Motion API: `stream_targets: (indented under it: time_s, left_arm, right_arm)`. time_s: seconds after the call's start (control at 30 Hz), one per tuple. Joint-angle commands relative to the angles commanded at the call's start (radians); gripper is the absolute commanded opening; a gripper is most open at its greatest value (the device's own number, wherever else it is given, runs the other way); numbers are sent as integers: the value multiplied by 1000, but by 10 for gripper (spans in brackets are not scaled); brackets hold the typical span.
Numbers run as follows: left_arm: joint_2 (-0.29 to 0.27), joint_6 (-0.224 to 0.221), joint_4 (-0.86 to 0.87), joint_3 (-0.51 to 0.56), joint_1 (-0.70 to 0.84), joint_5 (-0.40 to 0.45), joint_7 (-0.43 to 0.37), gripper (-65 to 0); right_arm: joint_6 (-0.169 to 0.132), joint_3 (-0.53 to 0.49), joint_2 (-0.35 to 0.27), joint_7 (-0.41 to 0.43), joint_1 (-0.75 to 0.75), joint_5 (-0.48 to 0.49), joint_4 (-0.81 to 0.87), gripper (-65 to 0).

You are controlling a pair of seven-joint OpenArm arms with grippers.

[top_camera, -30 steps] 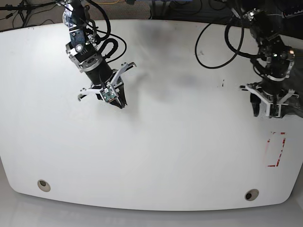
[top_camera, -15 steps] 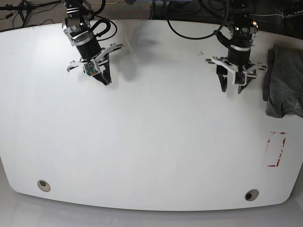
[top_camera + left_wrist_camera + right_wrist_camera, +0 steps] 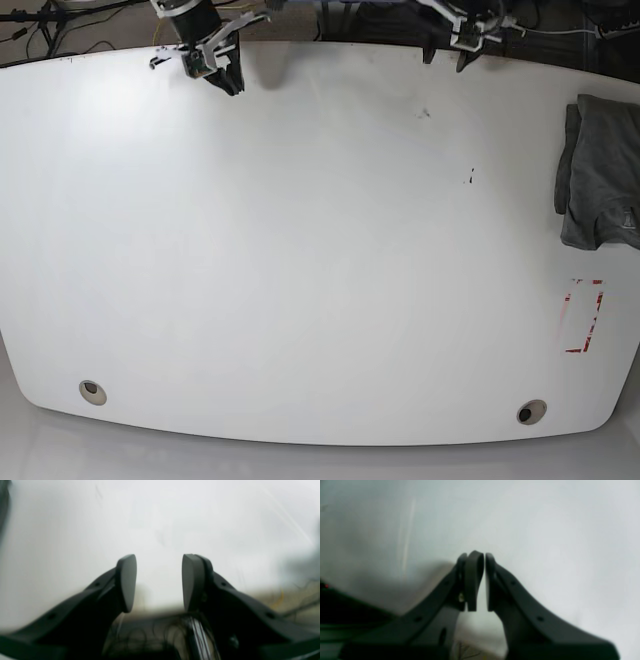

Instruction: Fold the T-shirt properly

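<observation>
T-shirt [image 3: 603,170] — lay on the table [image 3: 320,250], over by the right edge of the base view. Looked dark grey, compact and layered, with a narrow strip of cloth showing along the left side of the larger panel. Ran out of the frame on the right, so could not be made out whole. Bore a small pale mark near the lower right corner.

Held the left gripper [image 3: 447,55] open above the far edge of the table, fingers [image 3: 128,583] well apart with nothing between. Kept that gripper apart from the T-shirt, nearer to the cloth than the other one.

Had the right gripper [image 3: 235,82] near the far edge too, on the left of the base view — closed, with the fingers [image 3: 476,580] almost meeting and only a thin slit between. Gripped nothing there, and hung well apart from the T-shirt.

Saw broken red marks [image 3: 598,310] on the table in front of the cloth, roughly outlining a box. Found two round holes near the front corners, one on the left [image 3: 92,392] and one on the right [image 3: 532,411]. Noticed small dark specks [image 3: 471,176] between the T-shirt and the middle of the table. Made out cables [image 3: 75,35] behind the far edge.
</observation>
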State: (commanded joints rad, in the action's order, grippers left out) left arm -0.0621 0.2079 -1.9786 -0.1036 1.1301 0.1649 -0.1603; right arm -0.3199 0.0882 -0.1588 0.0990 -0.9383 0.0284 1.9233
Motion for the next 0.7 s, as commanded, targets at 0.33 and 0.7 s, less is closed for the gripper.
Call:
stream_targets:
  time_s: [0.33,0.7]
  left_arm:
    - [43,0,143,-28,137,-2,-94,-386]
    - [173,0,658,48,-91,-226,-120,-388]
  right_arm:
    - [0,2,54,169,-170,-11,-146,-601]
    - [3,-5,58,345,-75,-11,-631,-601]
